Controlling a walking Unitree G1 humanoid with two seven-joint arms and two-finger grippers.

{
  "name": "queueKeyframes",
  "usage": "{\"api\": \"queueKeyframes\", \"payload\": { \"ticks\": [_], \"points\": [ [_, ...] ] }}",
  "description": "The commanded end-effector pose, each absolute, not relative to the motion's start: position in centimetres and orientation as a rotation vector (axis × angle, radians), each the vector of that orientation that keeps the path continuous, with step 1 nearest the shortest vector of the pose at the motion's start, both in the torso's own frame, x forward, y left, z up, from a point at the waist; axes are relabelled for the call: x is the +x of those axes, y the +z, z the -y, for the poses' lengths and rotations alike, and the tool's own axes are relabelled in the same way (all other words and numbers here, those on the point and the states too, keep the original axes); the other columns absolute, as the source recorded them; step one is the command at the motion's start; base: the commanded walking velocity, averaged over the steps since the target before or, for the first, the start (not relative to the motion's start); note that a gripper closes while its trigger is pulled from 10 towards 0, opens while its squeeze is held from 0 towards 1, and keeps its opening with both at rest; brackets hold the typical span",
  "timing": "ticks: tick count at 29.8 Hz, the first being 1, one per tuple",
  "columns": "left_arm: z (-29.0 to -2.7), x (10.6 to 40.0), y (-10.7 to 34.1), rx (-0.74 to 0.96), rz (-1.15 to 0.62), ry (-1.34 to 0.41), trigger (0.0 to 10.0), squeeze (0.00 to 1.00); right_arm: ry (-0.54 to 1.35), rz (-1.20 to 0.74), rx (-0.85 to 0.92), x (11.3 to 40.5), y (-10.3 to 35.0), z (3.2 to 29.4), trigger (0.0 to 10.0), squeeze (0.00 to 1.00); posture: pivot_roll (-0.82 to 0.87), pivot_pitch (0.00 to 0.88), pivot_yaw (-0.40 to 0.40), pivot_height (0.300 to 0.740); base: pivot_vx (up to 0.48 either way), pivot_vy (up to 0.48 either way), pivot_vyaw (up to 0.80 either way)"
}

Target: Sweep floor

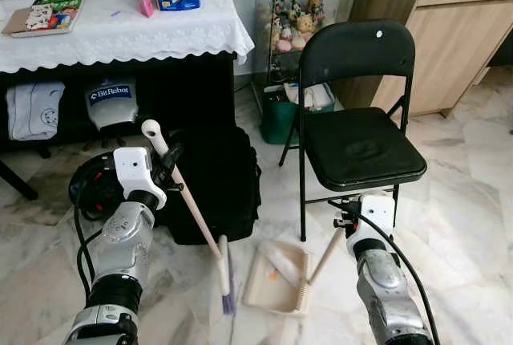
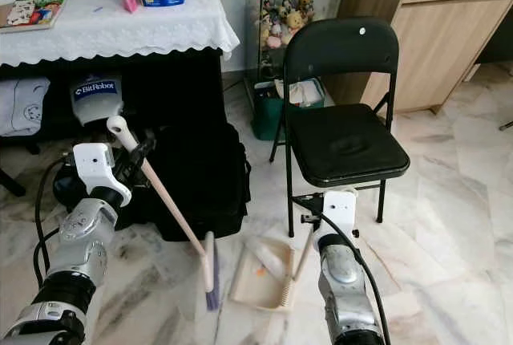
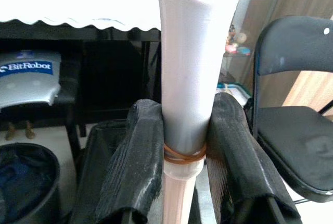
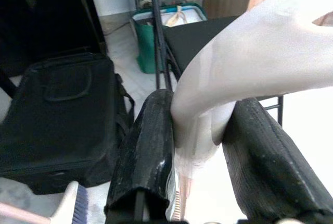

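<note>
My left gripper (image 1: 167, 160) is shut on the upper end of a small broom (image 1: 196, 215), a pale stick with a white grip and bluish bristles (image 1: 228, 297) resting on the marble floor. In the left wrist view both fingers (image 3: 136, 166) clamp the white grip (image 3: 187, 83). My right gripper (image 1: 346, 218) is shut on the handle of a cream dustpan (image 1: 276, 279) that lies on the floor just right of the bristles. A small orange scrap (image 1: 273, 275) and a pale piece lie in the pan. In the right wrist view the fingers (image 4: 148, 151) squeeze the white handle (image 4: 244, 73).
A black folding chair (image 1: 361, 144) stands right behind the dustpan. A black bag (image 1: 212, 180) sits left of it, against a dark cabinet under a white cloth (image 1: 120, 28). A green bin (image 1: 280, 112) and wooden drawers (image 1: 457, 32) stand behind. Cables trail along both arms.
</note>
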State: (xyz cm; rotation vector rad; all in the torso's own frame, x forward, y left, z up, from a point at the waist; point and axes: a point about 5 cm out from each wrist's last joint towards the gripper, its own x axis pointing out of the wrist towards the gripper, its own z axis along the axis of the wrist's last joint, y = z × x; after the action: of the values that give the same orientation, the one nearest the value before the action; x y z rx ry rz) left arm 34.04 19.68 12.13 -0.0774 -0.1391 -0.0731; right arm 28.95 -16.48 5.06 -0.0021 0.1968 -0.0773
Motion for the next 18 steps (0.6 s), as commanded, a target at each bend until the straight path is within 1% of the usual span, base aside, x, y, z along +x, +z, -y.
{"api": "queueKeyframes", "payload": {
  "ticks": [1,4,15,18],
  "points": [
    [-20.2,34.0,12.9,-0.041,0.190,-0.043,10.0,0.00,-0.069,-0.100,0.009,29.7,6.9,16.3,10.0,0.00,-0.07,0.066,-0.010,0.740,0.000,0.000,0.00],
    [-20.5,33.8,12.9,-0.035,0.194,-0.004,10.0,0.00,-0.065,-0.080,0.025,29.7,7.1,16.1,10.0,0.00,-0.06,0.060,-0.009,0.740,0.000,0.000,0.00],
    [-19.3,33.0,12.0,-0.009,0.201,-0.006,10.0,0.00,-0.029,-0.006,0.066,29.7,8.2,15.2,10.0,0.00,-0.07,0.054,-0.009,0.740,0.000,0.000,0.00],
    [-19.5,33.0,12.2,-0.010,0.208,0.004,10.0,0.00,-0.029,-0.004,0.068,29.7,8.2,15.2,10.0,0.00,-0.07,0.056,-0.008,0.740,0.000,0.000,0.00]
  ]
}}
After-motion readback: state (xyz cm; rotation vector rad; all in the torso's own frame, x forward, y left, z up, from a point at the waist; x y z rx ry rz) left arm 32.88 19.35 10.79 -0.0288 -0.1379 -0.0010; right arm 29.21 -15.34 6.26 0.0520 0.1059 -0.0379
